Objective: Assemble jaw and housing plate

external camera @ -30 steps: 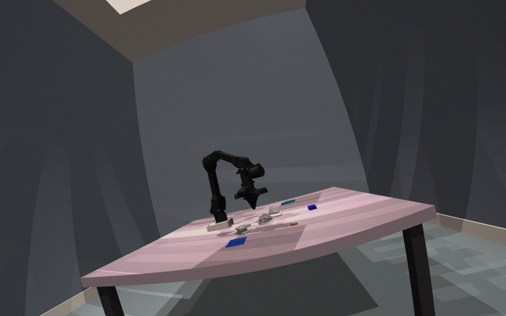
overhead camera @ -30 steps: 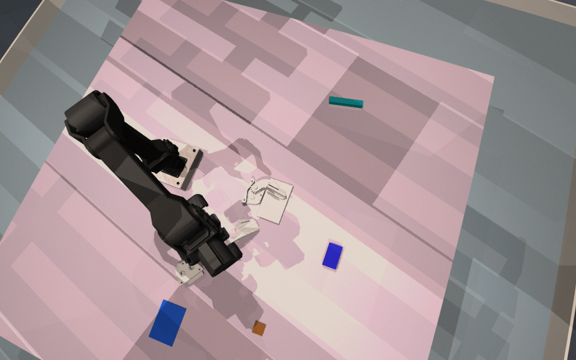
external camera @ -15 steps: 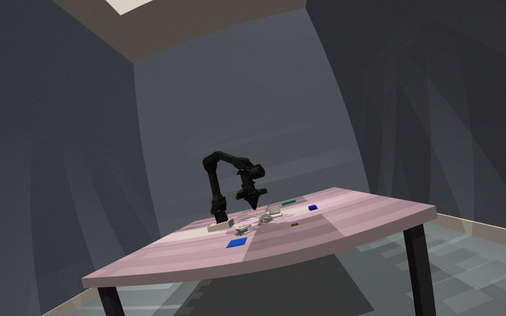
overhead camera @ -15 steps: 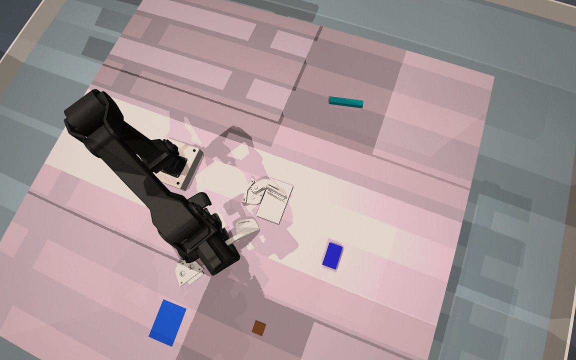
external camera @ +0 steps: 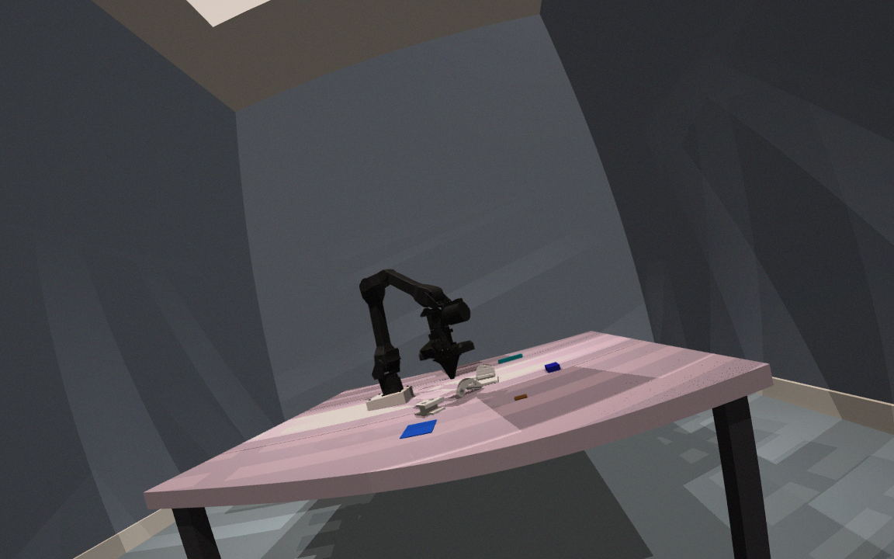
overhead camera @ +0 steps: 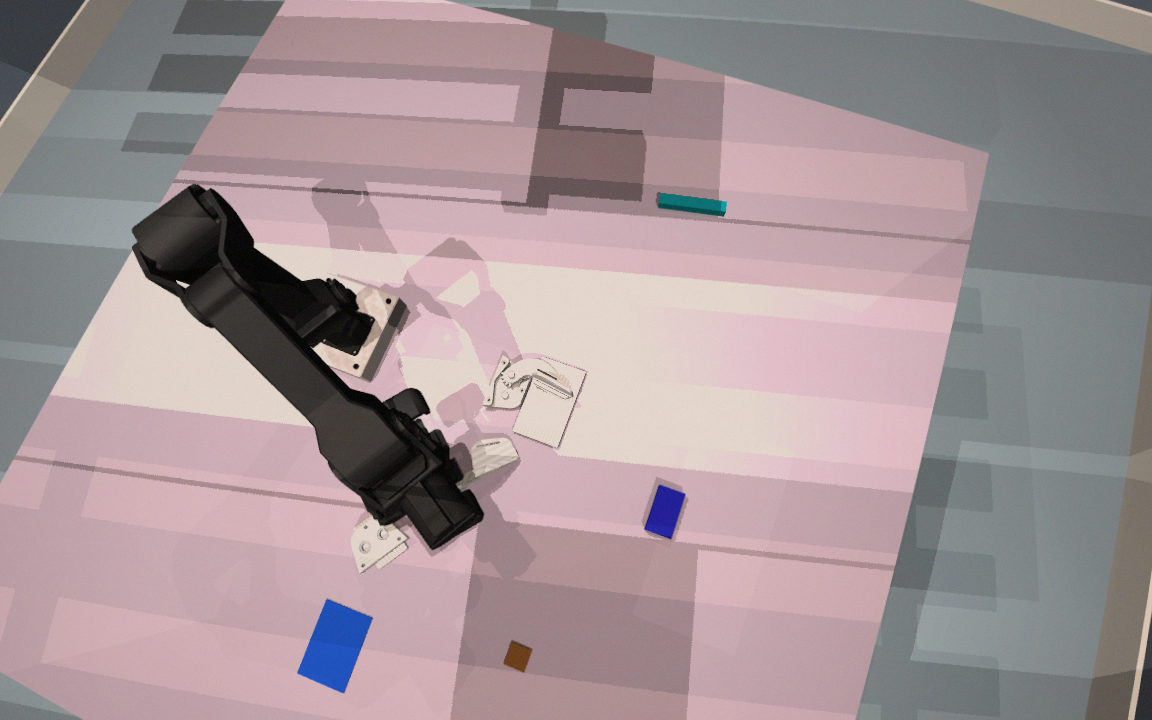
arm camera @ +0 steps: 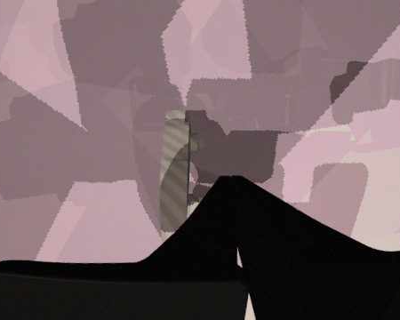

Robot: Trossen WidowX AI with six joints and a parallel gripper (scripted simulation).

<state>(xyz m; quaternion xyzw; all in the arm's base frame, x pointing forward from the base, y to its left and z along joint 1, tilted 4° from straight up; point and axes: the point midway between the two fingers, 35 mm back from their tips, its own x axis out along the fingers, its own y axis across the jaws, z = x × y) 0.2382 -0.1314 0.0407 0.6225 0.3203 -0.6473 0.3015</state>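
A white base assembly [overhead camera: 548, 419] [external camera: 489, 379] has a rounded two-hub part at its left, with a curved jaw reaching over its flat plate. Small gear teeth show there; whether both pins are filled is too small to tell. The loose jaw [overhead camera: 493, 458] [external camera: 466, 387] [arm camera: 174, 178] stands on edge between the base assembly and the arm. The housing plate [overhead camera: 374, 550] [external camera: 429, 405] lies apart on the table, beyond the wrist. My gripper [external camera: 452, 376] [arm camera: 228, 187] is shut and empty, pointing down above the table beside the loose jaw; the top view hides its fingertips.
The arm's pale base [overhead camera: 381, 344] [external camera: 389, 401] stands at the left. A flat blue rectangle [overhead camera: 335, 645] [external camera: 418, 428], an orange-brown block [overhead camera: 517, 656] [external camera: 520, 397], a dark blue block [overhead camera: 665, 512] [external camera: 552, 366] and a teal bar [overhead camera: 691, 205] [external camera: 510, 359] lie around the parts.
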